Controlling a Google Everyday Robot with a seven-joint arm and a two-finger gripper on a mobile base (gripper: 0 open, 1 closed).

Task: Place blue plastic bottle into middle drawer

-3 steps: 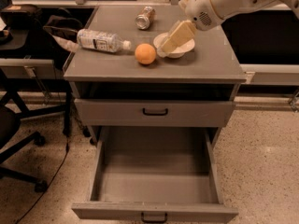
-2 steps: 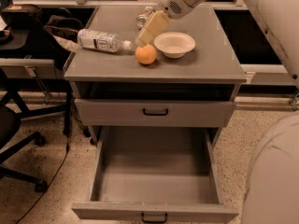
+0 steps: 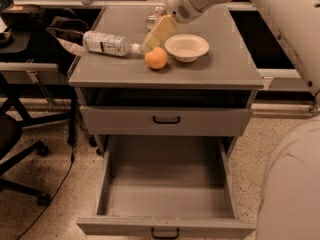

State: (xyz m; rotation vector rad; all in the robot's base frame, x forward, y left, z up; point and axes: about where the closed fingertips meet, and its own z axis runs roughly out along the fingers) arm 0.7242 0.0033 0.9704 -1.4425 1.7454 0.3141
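The blue plastic bottle point(image 3: 107, 43) lies on its side at the left of the grey cabinet top point(image 3: 220, 69), white cap pointing right. My gripper point(image 3: 156, 34) hangs over the cabinet top just right of the cap and behind the orange point(image 3: 156, 58), holding nothing that I can see. The middle drawer point(image 3: 167, 184) is pulled wide open at the bottom, with nothing inside, its black handle at the front.
A white bowl point(image 3: 186, 46) stands right of the orange. A silver can point(image 3: 152, 18) sits behind the gripper, partly hidden. The shallower drawer point(image 3: 166, 119) above is closed. An office chair point(image 3: 20, 149) and a desk point(image 3: 30, 66) stand to the left.
My gripper has swung left from over the white bowl to beside the bottle's cap. The bottle, orange and bowl have not moved.
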